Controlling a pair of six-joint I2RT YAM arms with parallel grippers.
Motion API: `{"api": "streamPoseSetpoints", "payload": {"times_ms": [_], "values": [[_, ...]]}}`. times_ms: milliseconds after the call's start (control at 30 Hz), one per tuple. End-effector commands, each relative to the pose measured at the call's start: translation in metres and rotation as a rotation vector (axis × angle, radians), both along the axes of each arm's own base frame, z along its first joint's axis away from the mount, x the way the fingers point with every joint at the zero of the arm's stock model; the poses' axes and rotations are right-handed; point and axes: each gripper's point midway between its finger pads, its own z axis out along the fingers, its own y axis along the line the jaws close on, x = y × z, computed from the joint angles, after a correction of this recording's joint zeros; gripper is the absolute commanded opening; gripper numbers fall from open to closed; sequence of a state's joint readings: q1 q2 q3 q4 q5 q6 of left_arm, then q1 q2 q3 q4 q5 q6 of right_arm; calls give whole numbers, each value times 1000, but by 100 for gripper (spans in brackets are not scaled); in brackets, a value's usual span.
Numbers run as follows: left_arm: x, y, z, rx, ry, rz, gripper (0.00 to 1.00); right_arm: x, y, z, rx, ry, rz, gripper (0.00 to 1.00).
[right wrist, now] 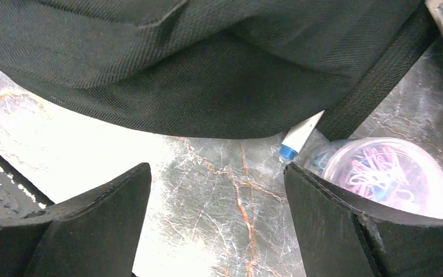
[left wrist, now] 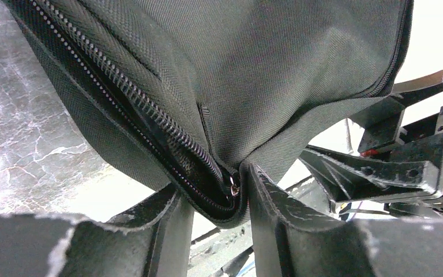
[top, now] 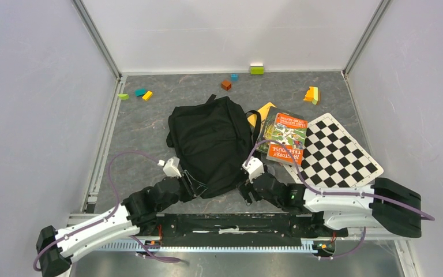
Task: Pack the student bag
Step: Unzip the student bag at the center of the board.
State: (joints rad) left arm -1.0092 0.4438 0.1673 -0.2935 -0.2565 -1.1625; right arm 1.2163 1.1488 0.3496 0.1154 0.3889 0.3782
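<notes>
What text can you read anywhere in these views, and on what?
"STOREY TREEHOUSE": orange band on the book, upside down in the top view; the number before it is blurred.
Small print on the book's green part: too small to read.
No text visible on the bag, checkered board or clip tub.

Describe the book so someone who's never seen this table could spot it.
Start at the big black student bag mid-table. Between it and the black-and-white checkered board on its right lies the book. Only it has a green illustrated cover with an orange title band.
</notes>
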Motion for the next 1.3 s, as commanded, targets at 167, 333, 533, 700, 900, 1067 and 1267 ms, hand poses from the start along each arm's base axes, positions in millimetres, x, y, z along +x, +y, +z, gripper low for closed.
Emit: {"api": "streamPoseSetpoints", "payload": {"times_ms": [167,333,533,700,900,1067,1267], "values": [[-16,17,-15,78,31,-48,58,23,28,97,141,-138,-27,98],[-12,36,12,87,21,42,89,32,69,134,143,-161,56,98],[-3,36,62,-30,-53,93,100,47,114,123,172,-13,135,98],[-2,40,56,-18,-49,115,100,36,149,103,224,165,265,93],[2,45,40,-33,-46,160,78,24,175,76,246,304,317,85],[4,47,34,-52,-65,176,63,15,184,55,262,414,313,81],[3,39,21,-32,-51,142,53,8,184,37,262,492,281,72]]}}
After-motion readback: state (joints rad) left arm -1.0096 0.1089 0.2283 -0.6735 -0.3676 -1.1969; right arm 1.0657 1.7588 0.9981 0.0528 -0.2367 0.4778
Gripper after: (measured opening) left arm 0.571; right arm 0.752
